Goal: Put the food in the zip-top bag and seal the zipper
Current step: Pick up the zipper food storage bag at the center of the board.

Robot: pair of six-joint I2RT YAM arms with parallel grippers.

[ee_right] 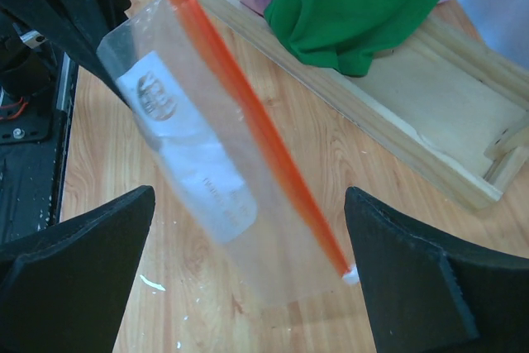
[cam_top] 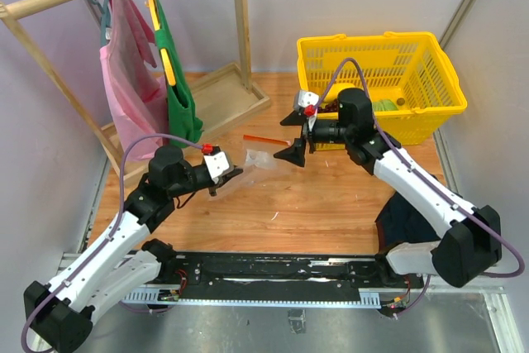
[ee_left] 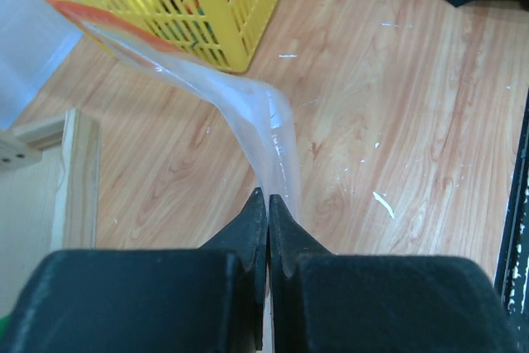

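The clear zip-top bag (cam_top: 260, 157) hangs above the wooden table between my two grippers. My left gripper (cam_top: 227, 175) is shut on one corner of it; the left wrist view shows the jaws closed on the plastic (ee_left: 269, 200), with the bag (ee_left: 248, 109) stretching away to its red-orange zipper (ee_left: 83, 14). My right gripper (cam_top: 292, 136) is open and faces the bag without touching it. In the right wrist view the bag (ee_right: 198, 179) and zipper (ee_right: 264, 146) lie between the spread fingers (ee_right: 83, 262). Food, including a pale-green piece (cam_top: 386, 105), lies in the yellow basket (cam_top: 430, 80).
A wooden rack (cam_top: 240, 22) with a pink garment (cam_top: 128, 88) and a green garment (cam_top: 178, 88) stands at the back left on a wooden tray base (cam_top: 227, 93). A dark cloth (cam_top: 397, 221) lies at the near right. A black rail (cam_top: 273, 266) runs along the front edge.
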